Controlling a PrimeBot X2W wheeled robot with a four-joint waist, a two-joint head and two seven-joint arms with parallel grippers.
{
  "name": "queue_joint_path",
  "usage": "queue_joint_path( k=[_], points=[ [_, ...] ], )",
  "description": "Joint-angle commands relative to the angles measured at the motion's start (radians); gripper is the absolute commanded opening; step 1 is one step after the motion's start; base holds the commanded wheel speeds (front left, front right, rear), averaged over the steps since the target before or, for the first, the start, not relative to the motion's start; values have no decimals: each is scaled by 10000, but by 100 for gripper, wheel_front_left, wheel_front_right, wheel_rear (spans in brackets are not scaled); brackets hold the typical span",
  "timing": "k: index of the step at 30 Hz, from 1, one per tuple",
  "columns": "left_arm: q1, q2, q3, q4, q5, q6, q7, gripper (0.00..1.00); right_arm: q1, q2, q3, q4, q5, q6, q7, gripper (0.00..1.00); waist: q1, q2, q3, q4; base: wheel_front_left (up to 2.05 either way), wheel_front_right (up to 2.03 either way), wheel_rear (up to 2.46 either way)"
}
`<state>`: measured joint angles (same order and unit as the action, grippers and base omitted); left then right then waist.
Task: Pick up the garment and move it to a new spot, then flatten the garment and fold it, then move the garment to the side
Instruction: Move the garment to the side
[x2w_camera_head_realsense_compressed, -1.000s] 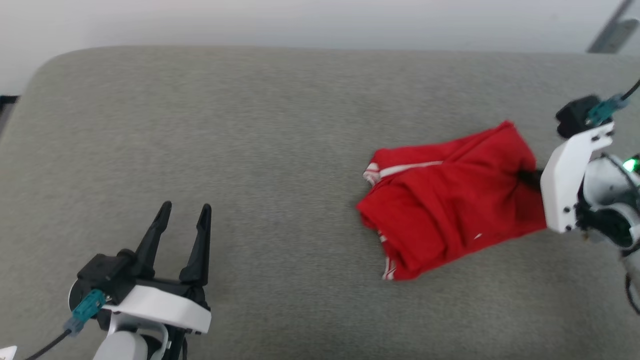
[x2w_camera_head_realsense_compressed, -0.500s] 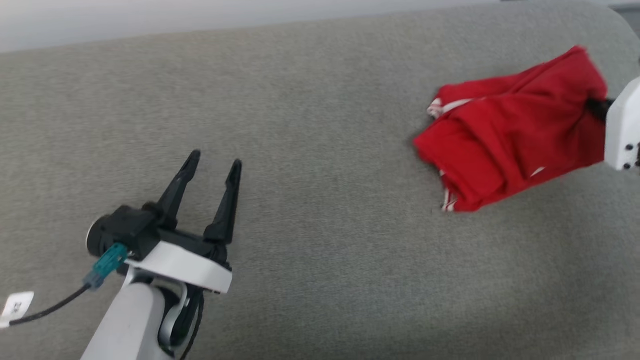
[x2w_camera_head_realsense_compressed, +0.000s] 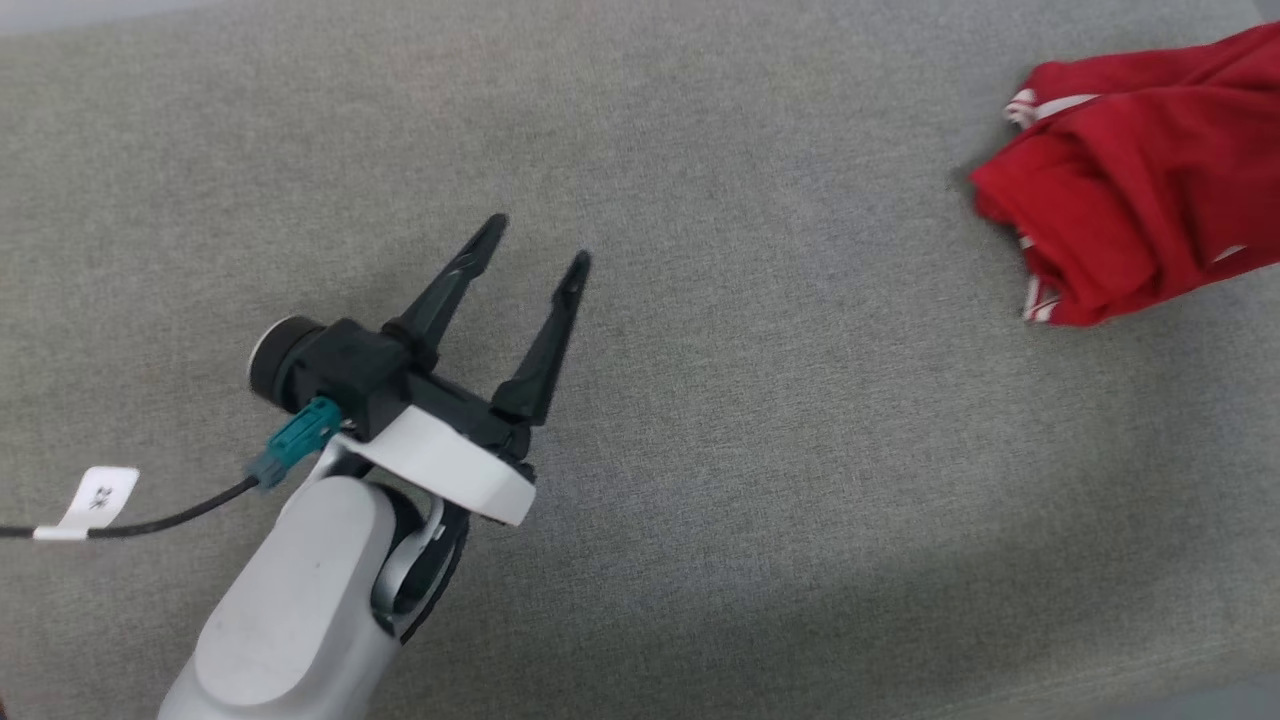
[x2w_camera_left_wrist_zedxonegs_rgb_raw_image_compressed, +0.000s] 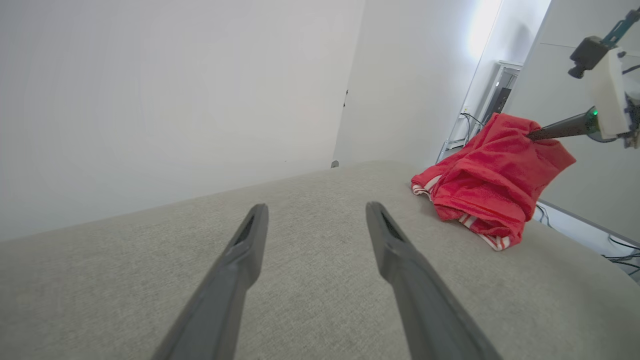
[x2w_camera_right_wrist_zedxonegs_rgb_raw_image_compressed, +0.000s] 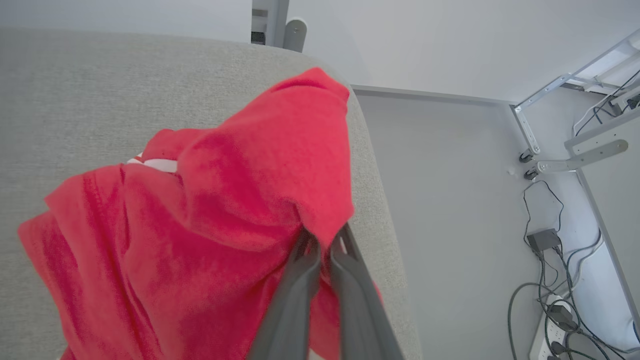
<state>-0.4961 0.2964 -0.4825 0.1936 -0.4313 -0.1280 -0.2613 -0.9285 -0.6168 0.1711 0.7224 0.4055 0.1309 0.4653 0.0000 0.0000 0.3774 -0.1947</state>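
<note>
The garment (x2w_camera_head_realsense_compressed: 1130, 190), a bunched red shirt with red-white striped trim, lies at the far right of the grey padded surface (x2w_camera_head_realsense_compressed: 760, 420). In the right wrist view my right gripper (x2w_camera_right_wrist_zedxonegs_rgb_raw_image_compressed: 324, 239) is shut on a raised fold of the garment (x2w_camera_right_wrist_zedxonegs_rgb_raw_image_compressed: 200, 225) near the surface's right edge. The left wrist view shows that same gripper (x2w_camera_left_wrist_zedxonegs_rgb_raw_image_compressed: 532, 134) pinching the top of the garment (x2w_camera_left_wrist_zedxonegs_rgb_raw_image_compressed: 490, 190), part of which is lifted. My left gripper (x2w_camera_head_realsense_compressed: 540, 240) hovers open over bare surface well to the left of it, holding nothing. Its fingers (x2w_camera_left_wrist_zedxonegs_rgb_raw_image_compressed: 255, 235) point across the surface.
The grey surface ends just right of the garment, with a rounded edge (x2w_camera_right_wrist_zedxonegs_rgb_raw_image_compressed: 385, 240). Beyond it is floor with cables and a power strip (x2w_camera_right_wrist_zedxonegs_rgb_raw_image_compressed: 555, 310) and a metal frame (x2w_camera_right_wrist_zedxonegs_rgb_raw_image_compressed: 575, 160). A white wall (x2w_camera_left_wrist_zedxonegs_rgb_raw_image_compressed: 175, 100) stands behind.
The whole head picture has shifted, so the camera has moved. More of my left forearm shows now. The right gripper stays shut on the garment, which now sits farther from my left gripper.
</note>
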Motion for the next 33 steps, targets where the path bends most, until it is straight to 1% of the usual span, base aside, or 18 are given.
queue_joint_path(
  k=[1,4,8,12,17,23,24,25,26,27,28,29,33],
  points=[
    [-138,33,-35,30,-35,-32,-50,100,-150,-62,-37,48,-113,-1,-113,0,0,0,85,-13,0,0,0],
    [-429,19,-307,88,-118,-32,-50,100,-382,-166,-163,583,-582,-1,-571,0,0,0,261,2,0,0,0],
    [-727,-13,-598,160,-175,-32,-50,100,-628,-139,-481,1397,-1325,-1,-1192,0,0,0,492,72,0,0,0],
    [-919,-69,-799,175,-221,-32,-50,100,-757,163,-809,2183,-1898,-1,-1806,0,0,0,660,184,0,0,0],
    [-1039,-107,-976,201,-301,-32,-50,100,-877,614,-1024,2976,-2216,-1,-2533,0,0,0,757,306,0,0,0],
    [-1036,-172,-921,195,-391,-32,-50,100,-1102,743,-1374,3911,-2360,-1,-3095,0,0,0,694,439,0,0,0],
    [-980,-158,-888,175,-422,-32,-50,100,-1149,747,-1455,4038,-2385,-1,-3169,3,0,0,663,454,0,0,0],
    [-911,-132,-844,164,-417,-32,-50,100,-1189,702,-1535,4159,-2445,-1,-3241,17,0,0,622,465,0,0,0],
    [-827,-126,-740,144,-455,-32,-50,100,-1241,667,-1567,4256,-2490,-1,-3339,34,0,0,573,472,0,0,0],
    [-739,-144,-643,105,-515,-32,-50,100,-1293,649,-1621,4349,-2480,-1,-3407,59,0,0,514,478,0,0,0],
    [-645,-158,-527,74,-566,-32,-49,100,-1324,644,-1650,4422,-2510,-1,-3477,96,0,0,451,481,0,0,0],
    [-560,-159,-387,43,-625,-32,-50,100,-1341,658,-1616,4462,-2558,-1,-3555,100,0,0,383,482,0,0,0],
    [-159,-183,227,-62,-752,-32,-50,100,-1447,580,-1774,4633,-2416,-1,-3900,100,0,0,71,499,0,0,0]
  ],
)
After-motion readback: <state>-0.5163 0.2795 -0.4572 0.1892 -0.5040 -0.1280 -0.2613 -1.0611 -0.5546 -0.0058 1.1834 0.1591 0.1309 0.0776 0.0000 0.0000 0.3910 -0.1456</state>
